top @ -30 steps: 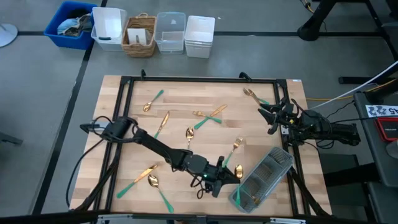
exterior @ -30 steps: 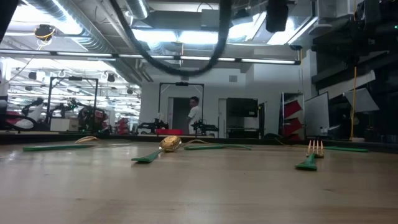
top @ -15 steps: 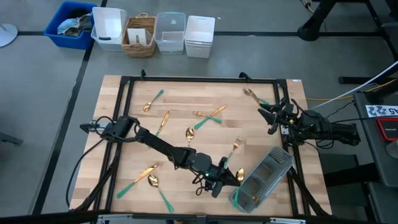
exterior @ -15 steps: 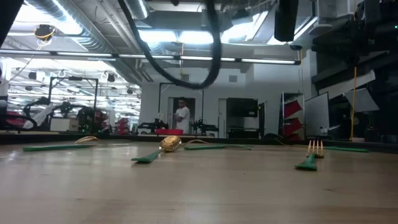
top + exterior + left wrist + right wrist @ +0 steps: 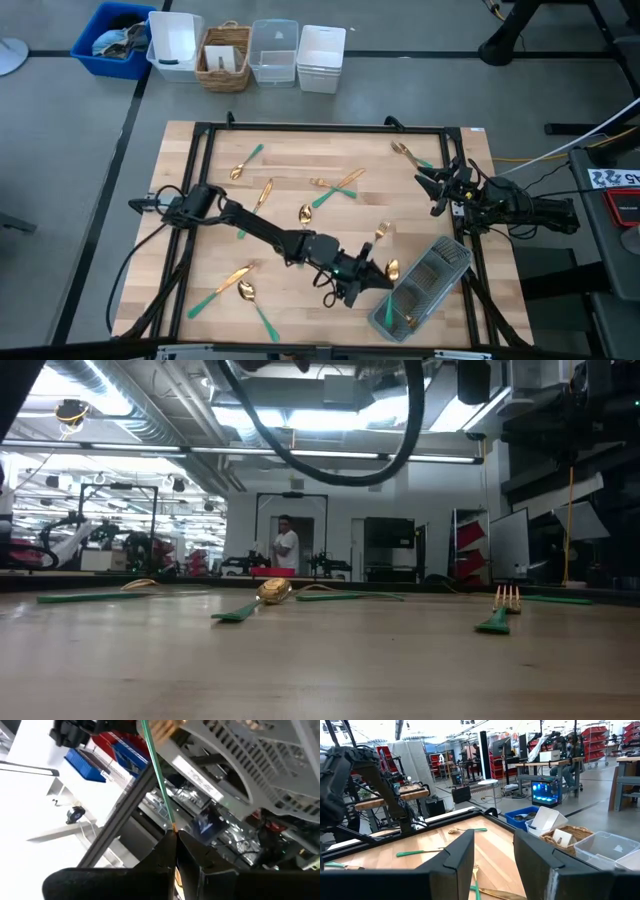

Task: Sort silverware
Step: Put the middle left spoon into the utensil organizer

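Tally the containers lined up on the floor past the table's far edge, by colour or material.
Blue bin: 1
White bins: 2
Wicker basket: 1
Clear box: 1
Total: 5

This is a robotics lab or workshop. Exposed ducts (image 5: 120, 410) and strip lights run along an open ceiling, red parts shelves (image 5: 600, 737) line the far wall, workbenches (image 5: 547, 765) carry equipment, and a person (image 5: 285, 545) stands among other machines beyond the wooden table (image 5: 300, 165) in its black frame.
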### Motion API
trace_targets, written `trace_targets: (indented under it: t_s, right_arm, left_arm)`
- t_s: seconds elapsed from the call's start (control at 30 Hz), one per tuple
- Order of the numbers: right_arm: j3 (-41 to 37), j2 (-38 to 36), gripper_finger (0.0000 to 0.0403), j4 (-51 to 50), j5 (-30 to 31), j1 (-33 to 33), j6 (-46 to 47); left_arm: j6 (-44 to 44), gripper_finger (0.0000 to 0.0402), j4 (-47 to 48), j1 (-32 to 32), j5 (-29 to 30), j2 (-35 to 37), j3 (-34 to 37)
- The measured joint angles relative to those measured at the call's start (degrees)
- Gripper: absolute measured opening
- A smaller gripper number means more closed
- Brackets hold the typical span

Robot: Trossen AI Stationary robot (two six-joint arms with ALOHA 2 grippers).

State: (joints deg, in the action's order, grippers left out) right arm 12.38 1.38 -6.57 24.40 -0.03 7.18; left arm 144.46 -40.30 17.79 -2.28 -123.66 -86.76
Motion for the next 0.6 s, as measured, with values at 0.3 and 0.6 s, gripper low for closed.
trace_targets:
  t_s: [0.3, 0.6]
  right_arm:
    - [0.0, 0.0, 0.0138, 0.0, 0.0, 0.0, 0.0]
    - [0.0, 0.0, 0.0138, 0.0, 0.0, 0.0, 0.0]
  left_arm:
    - [0.0, 0.0000, 5.1, -1.4, -0.5, 0.0, -0.1]
    - [0.3, 0.0000, 7.4, -1.7, -5.8, -1.4, -0.1]
